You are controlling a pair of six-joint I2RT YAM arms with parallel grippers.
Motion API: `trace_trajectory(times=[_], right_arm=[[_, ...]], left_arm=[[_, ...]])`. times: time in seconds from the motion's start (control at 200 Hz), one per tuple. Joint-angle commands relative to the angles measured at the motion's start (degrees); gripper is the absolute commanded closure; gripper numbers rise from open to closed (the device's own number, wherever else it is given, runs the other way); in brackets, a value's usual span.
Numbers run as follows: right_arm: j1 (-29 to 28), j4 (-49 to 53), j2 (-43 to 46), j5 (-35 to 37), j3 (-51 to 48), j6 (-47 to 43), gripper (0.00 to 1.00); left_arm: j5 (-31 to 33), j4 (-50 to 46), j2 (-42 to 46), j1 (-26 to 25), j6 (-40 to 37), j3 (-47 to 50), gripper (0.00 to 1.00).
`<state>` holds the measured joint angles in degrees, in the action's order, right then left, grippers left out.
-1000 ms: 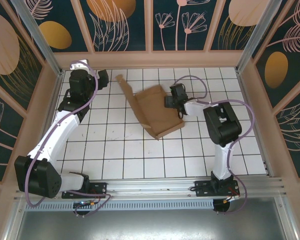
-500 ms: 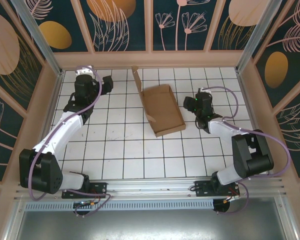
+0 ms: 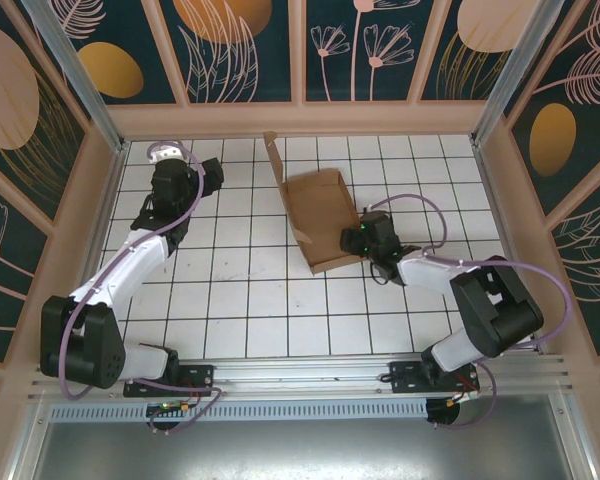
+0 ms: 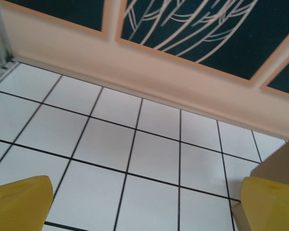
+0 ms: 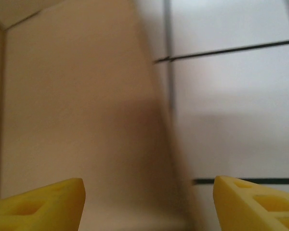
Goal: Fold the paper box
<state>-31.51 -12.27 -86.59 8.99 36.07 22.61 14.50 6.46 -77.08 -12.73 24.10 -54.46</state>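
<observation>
The paper box [image 3: 325,215] lies on the tiled desk [image 3: 240,300] a little right of the middle, already shaped into a shallow open tray, with one flap [image 3: 274,160] standing up along its left long side. Its long axis runs on a slant, from one short end wall at the far left down to the other at the near right, so the box points away from us and leans leftward. The right fingers [image 5: 38,202] are at the box's near-right corner, touching or just beside the long right wall. In the right wrist view they stand apart, one over brown cardboard and the other over white tile, with the wall's edge running between them. We judge that they straddle that wall without clamping it, though the blur keeps us from being sure. The left fingers [image 4: 19,202] are spread wide with nothing between them, hovering over bare tiles near the far-left corner of the desk, well apart from the box. In the left wrist view, one cardboard corner shows at the right edge. The right arm is clearly the nearer one, and the box lies to its far left. We reckon the next fold turns on that right wall, or on the upright flap, which stands nearer the left arm.
</observation>
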Motion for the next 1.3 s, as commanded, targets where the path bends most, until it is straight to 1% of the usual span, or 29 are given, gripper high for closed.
trace_trajectory(times=[0.0,0.08,0.225,0.335,0.425,0.551,0.641,0.731,0.766,0.791,0.806,0.841,0.911,0.946,0.951,1.001,1.081,1.156,1.296], right_arm=[[-3.80,-3.93,-2.31,-3.73,1.03,3.97,0.31],[-6.72,-7.73,-4.73,-7.12,2.58,6.01,0.31],[-12.01,-10.50,-10.11,-7.85,8.03,9.18,0.30],[-15.15,-13.02,-12.84,-7.83,11.57,8.21,0.27],[-16.13,-17.31,-11.44,-7.86,10.00,5.87,0.26],[-14.07,-20.15,-5.51,-6.35,5.11,0.22,0.26],[-9.67,-17.34,-1.96,-7.91,4.81,-6.09,0.25],[-2.93,-13.36,-1.57,-17.49,7.58,-14.73,0.25],[-0.43,-10.38,-2.71,-21.54,10.24,-18.74,0.25],[-0.15,-7.79,-3.84,-24.96,12.39,-22.17,0.25],[1.86,-6.04,-4.58,-26.83,13.62,-24.56,0.25],[3.92,-2.23,-6.41,-30.64,16.75,-29.72,0.24],[7.13,5.16,-11.17,-33.42,23.99,-38.53,0.23],[8.60,8.17,-13.74,-35.10,26.65,-41.31,0.23],[8.99,8.90,-14.12,-35.58,28.37,-42.14,0.23],[10.84,12.31,-17.69,-37.73,32.85,-44.40,0.23],[13.07,18.69,-25.16,-40.63,42.98,-45.93,0.24],[13.90,26.48,-33.07,-41.08,54.75,-48.40,0.24],[14.26,33.80,-45.21,-40.62,72.15,-47.98,0.25]], left_arm=[[4.66,0.43,2.96,0.37,1.62,-0.30,0.01],[4.87,-0.30,3.25,0.39,1.31,-0.23,0.01],[5.56,-1.66,4.36,0.39,1.15,0.36,0.01],[6.97,-2.10,6.48,0.36,1.21,1.20,0.01],[7.92,-2.86,8.24,0.39,1.74,1.37,0.01],[8.88,-5.19,10.11,0.41,2.98,1.43,0.01],[7.77,-5.80,11.54,0.35,4.28,2.71,0.01],[6.13,-5.84,12.29,0.36,4.99,4.08,0.01],[5.67,-5.92,12.24,0.34,5.03,4.43,0.01],[5.55,-6.00,12.17,0.34,4.97,4.56,0.01],[5.44,-6.06,12.13,0.34,4.92,4.64,0.02],[5.05,-6.11,11.98,0.35,4.71,4.80,0.02],[3.76,-6.41,11.78,0.35,3.74,4.71,0.01],[3.30,-6.56,11.86,0.38,3.56,4.74,0.01],[3.23,-6.55,11.91,0.36,3.48,4.77,0.01],[2.67,-6.79,12.08,0.34,3.16,4.93,0.01],[2.05,-7.24,12.21,0.34,2.76,5.10,0.01],[1.54,-7.66,12.56,0.34,2.69,5.59,0.01],[1.14,-7.87,14.12,0.41,2.80,7.15,0.01]])
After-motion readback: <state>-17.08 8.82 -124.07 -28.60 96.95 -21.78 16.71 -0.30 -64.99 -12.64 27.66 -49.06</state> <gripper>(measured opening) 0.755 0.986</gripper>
